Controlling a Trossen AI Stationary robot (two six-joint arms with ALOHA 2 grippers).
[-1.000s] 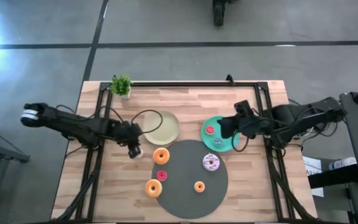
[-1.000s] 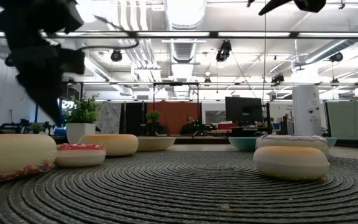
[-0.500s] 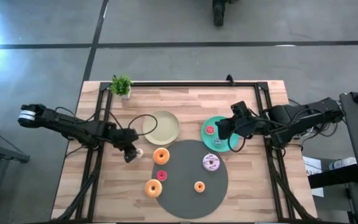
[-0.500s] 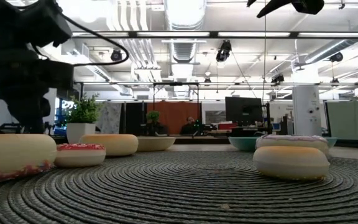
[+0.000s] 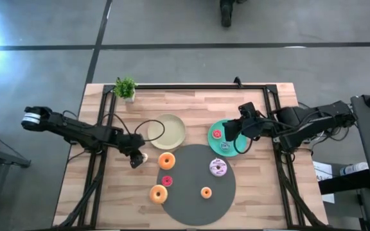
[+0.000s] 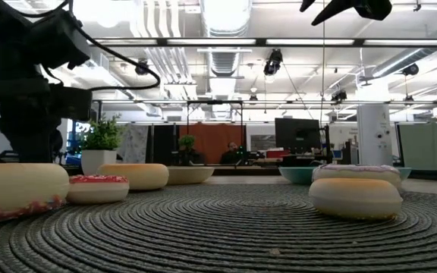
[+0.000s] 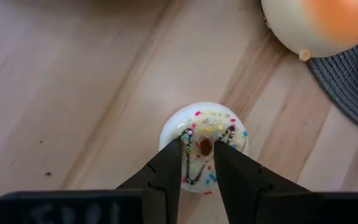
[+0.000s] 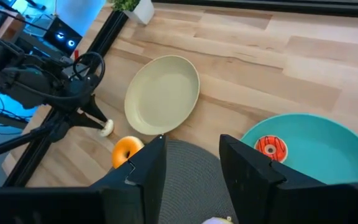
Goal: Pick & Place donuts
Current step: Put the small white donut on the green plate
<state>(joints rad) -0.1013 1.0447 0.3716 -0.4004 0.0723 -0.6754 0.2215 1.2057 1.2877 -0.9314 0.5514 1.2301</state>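
A white mini donut with coloured sprinkles (image 7: 204, 146) lies flat on the wood just left of the grey mat (image 5: 196, 208). My left gripper (image 7: 197, 144) points down over it, narrowly open, with its fingertips either side of the hole. On the mat lie two orange donuts (image 5: 166, 160) (image 5: 158, 194), a mini pink one (image 5: 167, 181), a mini orange one (image 5: 205, 192) and a lilac-white one (image 5: 218, 168). A red mini donut (image 5: 217, 134) lies in the teal plate (image 5: 238, 149). My right gripper (image 8: 191, 165) hovers open above that plate's right side. My left gripper comes at the white mini donut from above, pointing down, its fingertips (image 7: 176, 146) over the iced top on either side of the hole (image 7: 205, 147). I cannot tell whether they touch it. The donut lies flat on the wood.
A cream plate (image 5: 167, 131) sits beyond the mat, between the two arms. A small potted plant (image 5: 125, 88) stands at the far left corner. Black frame rails (image 5: 101, 128) run along the table's left, right and far edges. Bare wood shows at the near left and near right.
My left gripper has drawn back a little toward the table's left, turned slightly, and come down over the white mini donut. The donuts have stayed where they were.
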